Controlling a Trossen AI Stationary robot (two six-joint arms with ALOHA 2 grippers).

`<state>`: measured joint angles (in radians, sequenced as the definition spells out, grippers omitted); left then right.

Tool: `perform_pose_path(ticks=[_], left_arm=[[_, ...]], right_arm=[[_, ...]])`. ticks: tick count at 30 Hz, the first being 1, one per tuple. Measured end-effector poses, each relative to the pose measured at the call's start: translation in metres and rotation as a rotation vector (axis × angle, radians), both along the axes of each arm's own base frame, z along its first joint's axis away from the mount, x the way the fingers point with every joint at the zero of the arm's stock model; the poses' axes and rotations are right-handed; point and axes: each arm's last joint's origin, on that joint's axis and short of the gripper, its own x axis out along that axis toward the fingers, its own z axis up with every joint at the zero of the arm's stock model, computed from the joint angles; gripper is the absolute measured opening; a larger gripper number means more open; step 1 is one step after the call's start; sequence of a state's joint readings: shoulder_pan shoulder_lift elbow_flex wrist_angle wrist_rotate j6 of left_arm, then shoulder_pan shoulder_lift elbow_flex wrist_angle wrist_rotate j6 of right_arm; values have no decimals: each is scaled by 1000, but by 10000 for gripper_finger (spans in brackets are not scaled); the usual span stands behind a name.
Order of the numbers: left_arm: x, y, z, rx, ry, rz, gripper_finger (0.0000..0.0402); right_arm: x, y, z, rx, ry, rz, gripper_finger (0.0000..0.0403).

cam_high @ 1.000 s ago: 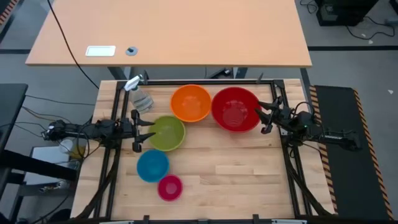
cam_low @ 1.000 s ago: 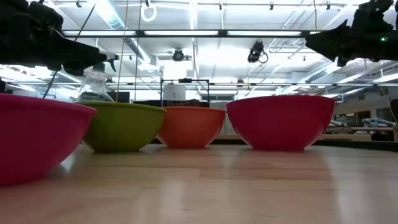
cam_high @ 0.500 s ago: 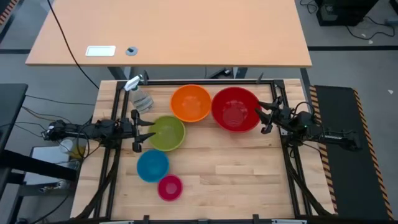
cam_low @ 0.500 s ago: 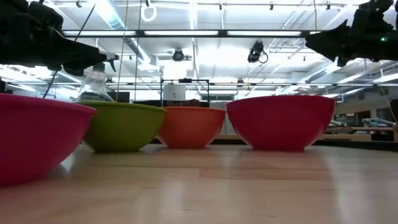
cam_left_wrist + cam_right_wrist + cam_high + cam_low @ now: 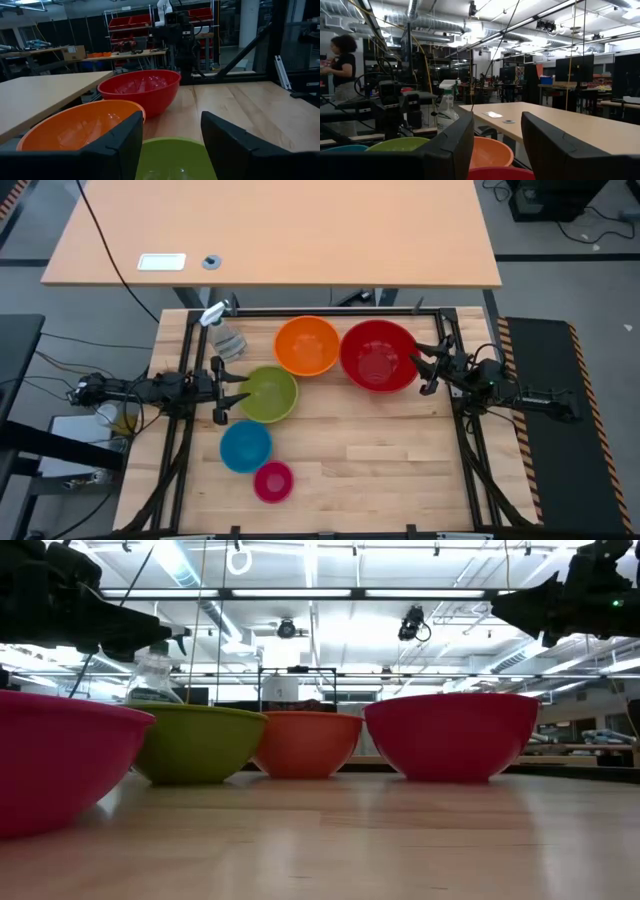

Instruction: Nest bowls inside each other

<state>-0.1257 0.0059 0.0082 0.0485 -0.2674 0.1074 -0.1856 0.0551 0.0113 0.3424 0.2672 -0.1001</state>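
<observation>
Five bowls stand apart on their bases on the wooden table: red (image 5: 378, 356) at the far right, orange (image 5: 306, 345) beside it, lime green (image 5: 268, 394) toward the left, blue (image 5: 245, 445) and magenta pink (image 5: 273, 481) nearer the front. My left gripper (image 5: 219, 393) hangs open at the table's left edge, just left of the green bowl (image 5: 175, 159). My right gripper (image 5: 430, 366) hangs open at the right edge, just right of the red bowl (image 5: 500, 173). Neither touches a bowl.
A clear spray bottle (image 5: 224, 333) with a white nozzle stands at the far left corner. A black frame (image 5: 330, 311) runs along the table's far edge and sides. Bare wood (image 5: 390, 460) spreads over the near right. A person (image 5: 340, 70) stands in the room beyond.
</observation>
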Motion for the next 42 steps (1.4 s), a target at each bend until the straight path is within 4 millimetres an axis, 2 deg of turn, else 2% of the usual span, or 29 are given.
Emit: perform_pose_path(ticks=[11,16,20,25,28,31,33,38,42], left_arm=[[0,0,0,-9,-4,0,204],[-1,0,7,-214,-100,-18,204],[-1,1,10,-261,-142,-19,204],[-1,1,10,-314,-151,-23,204],[-1,1,12,-326,-166,-26,204],[-3,1,19,-320,-241,-34,204],[-4,1,23,-321,-286,-39,204],[-5,6,41,-301,-301,43,194],[0,12,64,-292,-293,109,182]], right_arm=[[0,0,0,0,0,0,171],[0,0,0,0,0,0,171],[0,0,1,-4,-5,-19,171],[-3,0,6,-7,-71,-27,171],[-6,0,14,39,-182,-27,171],[-10,-2,20,109,-307,-61,171],[-10,-3,22,105,-327,-91,171],[5,-6,42,112,-163,-51,171],[35,-12,68,122,-13,-18,171]])
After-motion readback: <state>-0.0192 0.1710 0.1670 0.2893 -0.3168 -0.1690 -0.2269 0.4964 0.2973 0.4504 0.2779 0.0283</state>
